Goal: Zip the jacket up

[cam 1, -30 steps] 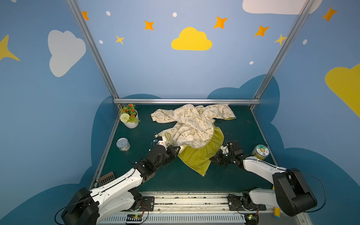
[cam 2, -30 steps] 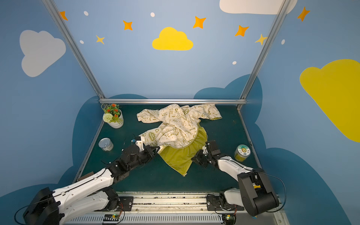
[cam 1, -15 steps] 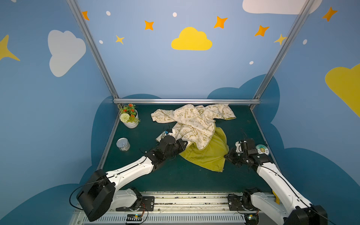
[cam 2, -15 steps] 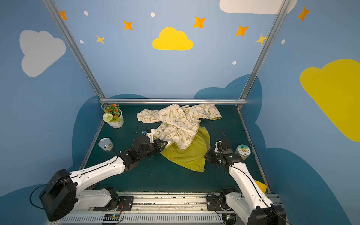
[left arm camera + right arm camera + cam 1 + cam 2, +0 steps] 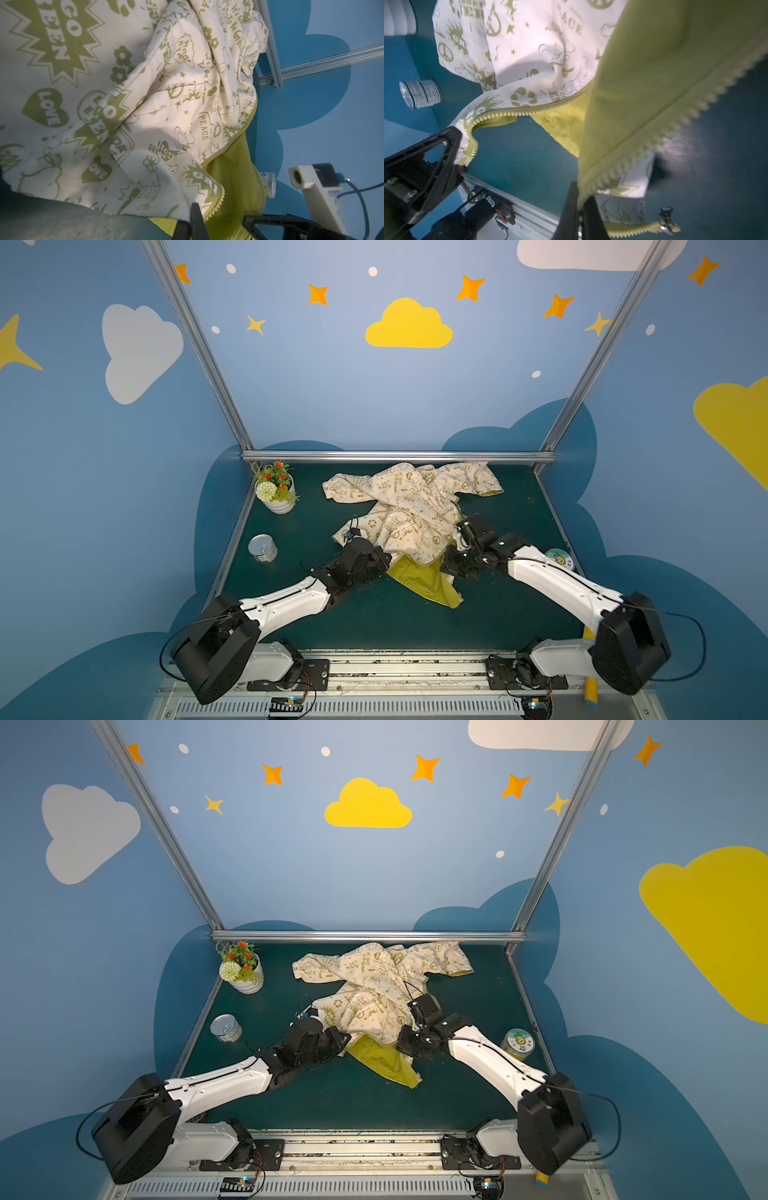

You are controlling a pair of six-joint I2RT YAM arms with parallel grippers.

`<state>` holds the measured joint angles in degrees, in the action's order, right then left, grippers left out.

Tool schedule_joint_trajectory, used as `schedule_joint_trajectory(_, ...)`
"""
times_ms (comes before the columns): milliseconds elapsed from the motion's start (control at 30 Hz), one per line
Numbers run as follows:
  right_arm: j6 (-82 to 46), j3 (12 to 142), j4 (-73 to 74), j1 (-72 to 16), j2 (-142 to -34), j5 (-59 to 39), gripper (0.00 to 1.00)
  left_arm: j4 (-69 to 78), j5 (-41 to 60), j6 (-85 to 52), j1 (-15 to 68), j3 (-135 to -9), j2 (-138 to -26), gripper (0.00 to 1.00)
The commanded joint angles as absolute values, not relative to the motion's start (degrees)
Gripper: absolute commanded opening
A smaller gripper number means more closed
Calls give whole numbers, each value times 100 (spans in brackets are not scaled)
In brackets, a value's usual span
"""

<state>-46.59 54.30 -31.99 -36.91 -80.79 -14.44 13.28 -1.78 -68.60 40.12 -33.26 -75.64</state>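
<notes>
Cream cartoon-printed fabric jacket [image 5: 415,510], yellow-green lining exposed, crumpled centre-far on dark green tabletop [image 5: 415,626]. Both clamped: left gripper [image 5: 195,209] on its left zipper edge, right gripper [image 5: 579,207] on its right zipper edge.

jacket [image 5: 415,506] centre-back on table [image 5: 374,626], flowerpot [image 5: 279,502] back left (corner), tin [image 5: 262,548] before it, jar [image 5: 560,559] at right edge

Top views: bright, even light; sharp throughout; frame posts [image 5: 199,348] splay outward with wide-angle stretch at the edges.
Shadows: soft and faint on the table [image 5: 374,626].
Left wrist view: dimmer; one pale bright patch on the jacket [image 5: 187,108]; nearest fabric out of focus.
Right wrist view: close zipper teeth [image 5: 654,141] smeared by blur.
</notes>
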Motion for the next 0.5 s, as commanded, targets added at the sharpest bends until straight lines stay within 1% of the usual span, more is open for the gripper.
schedule_joint_trajectory(0,-4865,5847,-2513,-4053,-8555,-1848,0,1340,-73,-7090,3779,-3148,-7522,3)
schedule_joint_trajectory(100,-5094,6068,-2199,-4143,-9139,-2153,0,1458,-44,-7231,3575,-2769,-7218,3)
schedule_joint_trajectory(200,-5392,6101,-1554,-4337,-9561,-2528,0,1065,-163,-7130,3473,-2689,-6816,3)
schedule_joint_trajectory(300,-5452,6267,-1274,-4473,-9982,-2809,18,829,-202,-7080,3363,-2591,-6504,3)
schedule_joint_trajectory(333,-5473,6319,-1216,-4480,-10098,-2901,20,826,-199,-7084,3317,-2541,-6443,3)
schedule_joint_trajectory(467,-5445,6383,-986,-4570,-10191,-3233,37,767,-76,-7080,3161,-2372,-6269,3)
